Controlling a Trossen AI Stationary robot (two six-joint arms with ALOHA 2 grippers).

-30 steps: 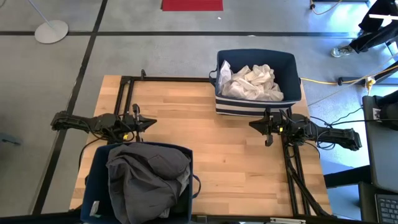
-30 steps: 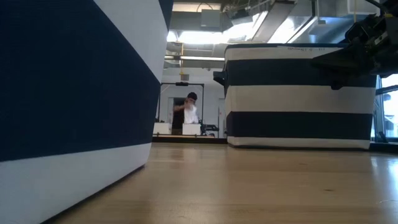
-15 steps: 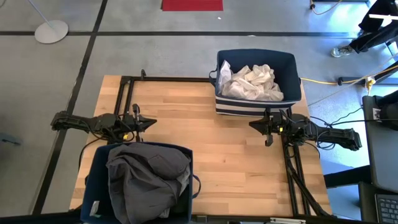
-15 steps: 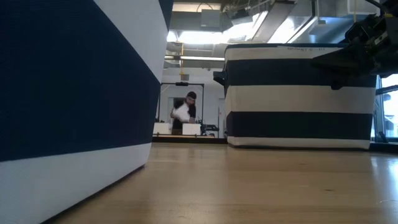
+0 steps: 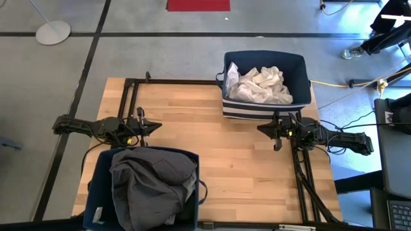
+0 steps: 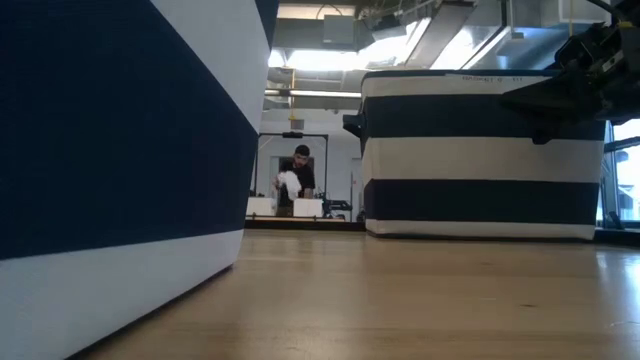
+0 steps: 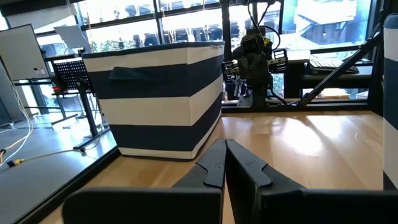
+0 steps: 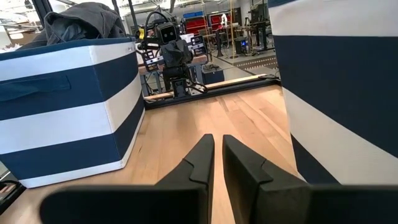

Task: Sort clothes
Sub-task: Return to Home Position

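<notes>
Sorting looks finished to us: white clothes (image 5: 260,85) in the far bin (image 5: 266,110), grey clothes (image 5: 151,186) in the near bin (image 5: 97,186), tabletop (image 5: 237,167) bare. Our left gripper (image 5: 156,127) and right gripper (image 5: 262,128) hang closed, empty, well apart

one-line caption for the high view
White clothes in right bin, grey clothes in left bin; left tool and right tool shut.

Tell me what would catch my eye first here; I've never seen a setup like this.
Two navy-and-white striped bins stand out on the wooden table. The far bin on the right arm's side holds a heap of white clothes, and the near bin on the left arm's side is piled with dark grey clothes. Between them, the left gripper and right gripper face each other over bare wood, both shut and empty.
</notes>
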